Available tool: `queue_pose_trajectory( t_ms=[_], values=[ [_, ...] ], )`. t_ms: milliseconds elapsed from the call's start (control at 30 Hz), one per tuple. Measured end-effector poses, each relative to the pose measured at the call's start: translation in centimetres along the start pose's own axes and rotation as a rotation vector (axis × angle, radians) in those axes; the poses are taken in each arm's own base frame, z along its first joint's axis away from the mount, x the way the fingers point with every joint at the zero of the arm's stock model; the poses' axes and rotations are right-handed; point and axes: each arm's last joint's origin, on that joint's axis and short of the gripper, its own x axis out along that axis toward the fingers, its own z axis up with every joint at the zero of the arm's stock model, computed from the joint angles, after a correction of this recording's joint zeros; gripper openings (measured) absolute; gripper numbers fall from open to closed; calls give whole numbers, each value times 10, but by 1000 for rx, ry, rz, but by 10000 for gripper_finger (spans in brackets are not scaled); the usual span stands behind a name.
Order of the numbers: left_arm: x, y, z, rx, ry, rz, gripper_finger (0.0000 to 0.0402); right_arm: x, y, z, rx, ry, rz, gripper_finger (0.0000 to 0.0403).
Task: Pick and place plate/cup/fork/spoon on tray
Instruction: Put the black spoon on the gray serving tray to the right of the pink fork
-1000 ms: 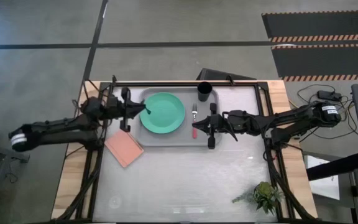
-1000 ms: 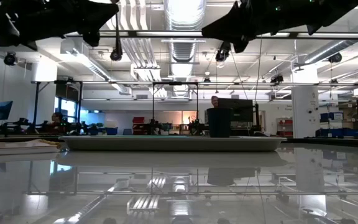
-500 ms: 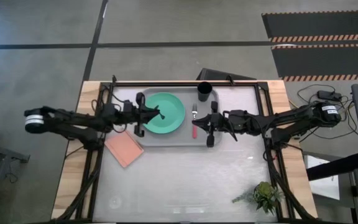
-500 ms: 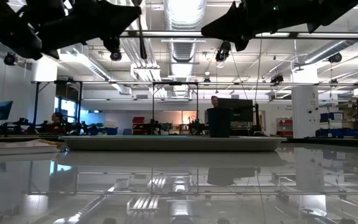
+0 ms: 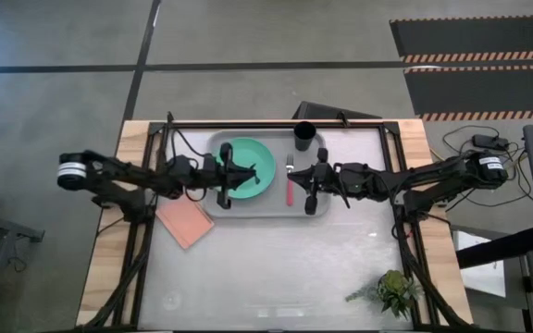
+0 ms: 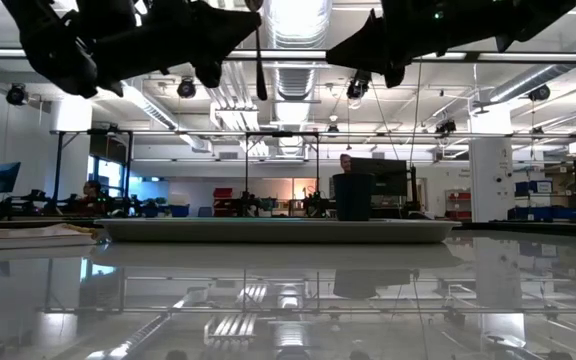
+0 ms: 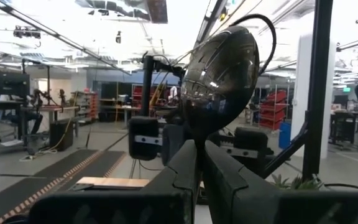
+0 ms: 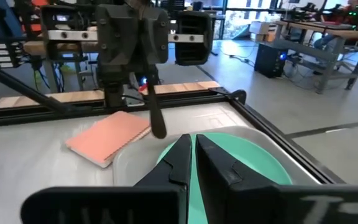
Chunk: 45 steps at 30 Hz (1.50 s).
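My left gripper (image 5: 232, 176) is shut on the small all-dark spoon (image 7: 219, 81) above the mint-green plate (image 5: 259, 165). The plate lies flat in the left half of the light grey tray (image 5: 257, 207). The pink-handled fork (image 5: 290, 183) lies in the tray right of the plate. The black cup (image 5: 304, 135) stands at the tray's far right corner. My right gripper (image 5: 309, 178) is shut and empty just right of the fork, above the tray. It faces the left gripper. My left gripper pinches the spoon's handle just below the bowl (image 7: 197, 138) between its two fingers. The fingers come level from the table's left and lie across the handle. The spoon stands upright, bowl up, and the handle's free end (image 8: 158, 129) hangs below the fingers, clear of the plate.
A salmon-pink square pad (image 5: 185, 220) lies on the table left of the tray's near corner. A small green plant (image 5: 391, 291) stands at the near right. The glossy table surface spreads in front of the tray.
My left gripper has carried the spoon toward the table's right edge, from the tray's left rim to above the plate. The spoon stays upright and lifted clear. My right gripper has hardly moved, and the whole fork still shows.
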Motion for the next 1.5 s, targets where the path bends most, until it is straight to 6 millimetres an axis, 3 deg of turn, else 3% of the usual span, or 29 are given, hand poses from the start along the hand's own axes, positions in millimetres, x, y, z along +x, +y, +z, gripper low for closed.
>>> queue_pose_trajectory(
  t_ms=[200, 400, 567, 733, 933, 1133, 1500],
  values=[
    [12, -3, -4, 0, 6, -17, 0, 5, 1, -1, -6, 10, -20, 13],
    [19, -5, -6, 13, 8, -28, 0, 23, 5, -7, -42, 49, -21, 29],
    [18, -5, -6, 15, 10, -27, 0, 35, 8, 1, -61, 43, -38, 90],
    [16, -6, -5, 16, 5, -29, 0, 39, 5, 6, -90, 76, -173, 169],
    [15, -5, -6, 38, 11, -4, 0, 41, 7, 12, -81, 53, -106, 229],
    [15, -3, -6, 57, 11, 43, 0, 57, 12, 15, -71, 42, -80, 236],
    [15, -3, -6, 57, 16, 46, 0, 84, 22, 27, -136, 25, -62, 204]
  ],
)
